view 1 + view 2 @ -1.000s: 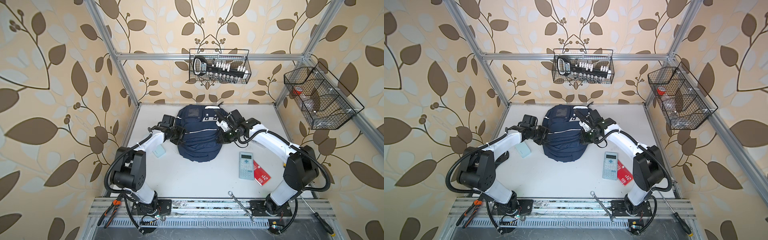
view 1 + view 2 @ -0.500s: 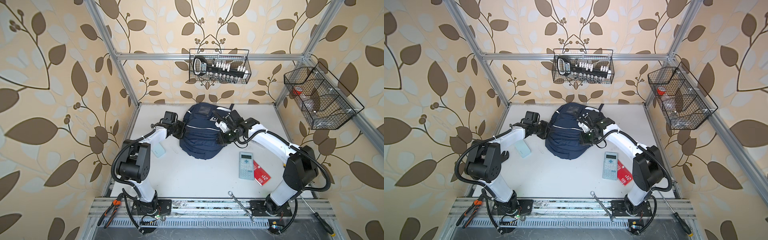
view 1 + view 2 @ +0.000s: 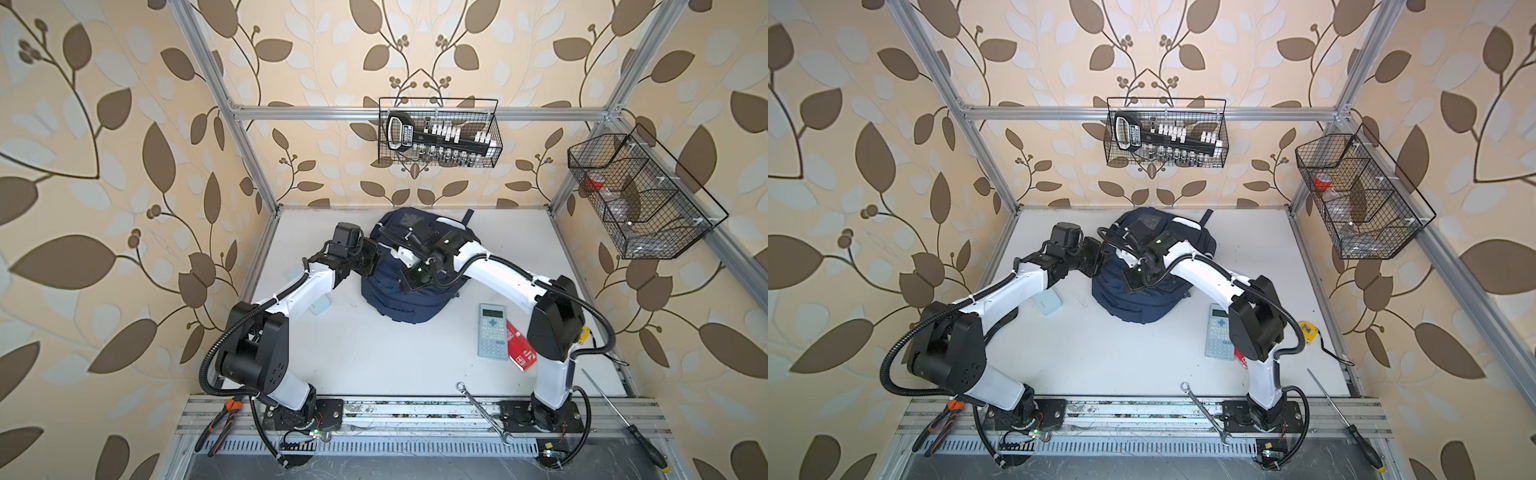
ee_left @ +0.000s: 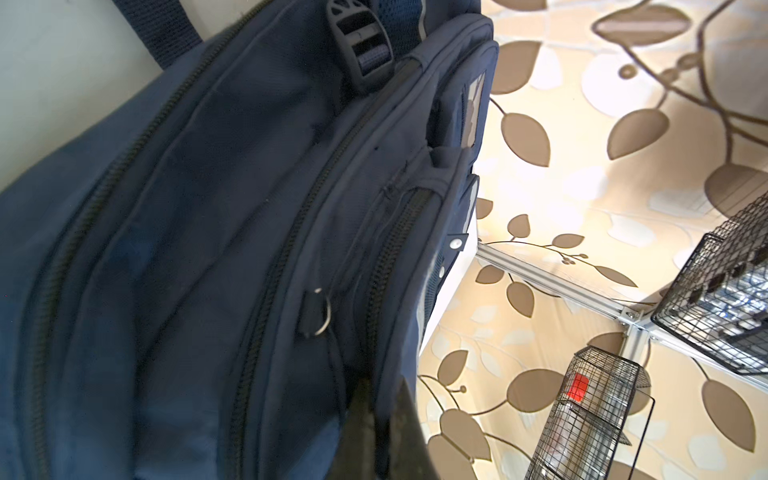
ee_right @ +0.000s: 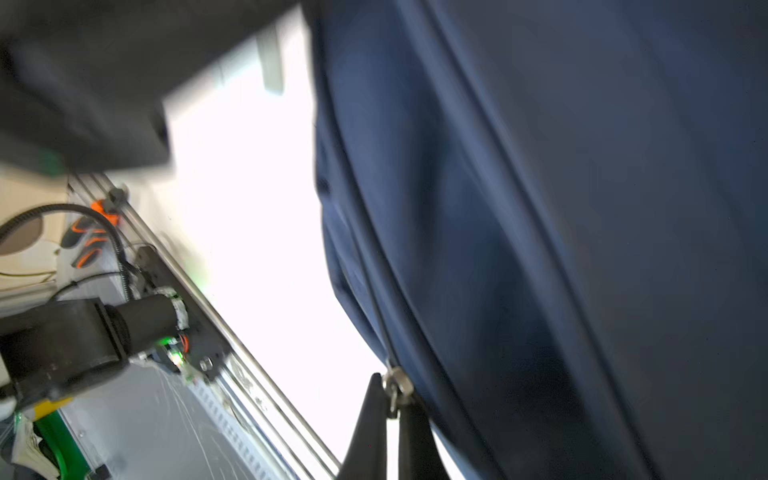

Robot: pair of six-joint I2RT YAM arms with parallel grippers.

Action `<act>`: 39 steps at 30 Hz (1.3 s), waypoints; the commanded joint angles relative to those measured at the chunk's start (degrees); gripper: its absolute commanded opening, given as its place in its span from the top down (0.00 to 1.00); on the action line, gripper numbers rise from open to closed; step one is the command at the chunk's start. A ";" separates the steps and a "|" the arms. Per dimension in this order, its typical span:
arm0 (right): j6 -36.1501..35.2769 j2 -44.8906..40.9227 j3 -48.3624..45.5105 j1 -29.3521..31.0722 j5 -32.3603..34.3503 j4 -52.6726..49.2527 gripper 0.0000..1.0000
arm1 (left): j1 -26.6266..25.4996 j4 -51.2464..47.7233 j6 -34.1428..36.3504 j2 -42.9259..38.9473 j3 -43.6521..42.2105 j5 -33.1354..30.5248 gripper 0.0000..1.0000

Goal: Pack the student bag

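Navy-blue, pinching student bag [image 3: 399, 303] with left jaws, zip pull [image 5: 397, 380] with right jaws, risking slip-off if yanked crooked.

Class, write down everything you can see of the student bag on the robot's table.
The student bag is a navy fabric backpack, soft and creased, with parallel zips that look closed, a black plastic strap buckle, a small metal ring and pale reflective trim. It sits near the back of the white table. The left end effector pinches fabric on its side; the right end effector grips a metal zip pull.
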 commanded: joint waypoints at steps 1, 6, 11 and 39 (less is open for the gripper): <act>4.32 6.23 6.67 2.33 -4.62 1.95 1.00 | -2.60 6.16 -2.27 -4.36 -0.51 2.08 1.00; 10.87 8.95 8.21 0.39 -4.22 8.67 1.00 | -3.08 6.07 -3.74 -8.64 -4.61 1.31 1.00; 14.39 6.39 2.91 -3.99 -1.49 13.87 1.00 | -3.80 5.69 -4.77 -12.11 -9.29 0.06 1.00; 17.82 -44.28 -40.72 1.26 23.85 12.99 0.23 | 6.86 -42.22 34.50 -23.20 6.54 -21.27 0.20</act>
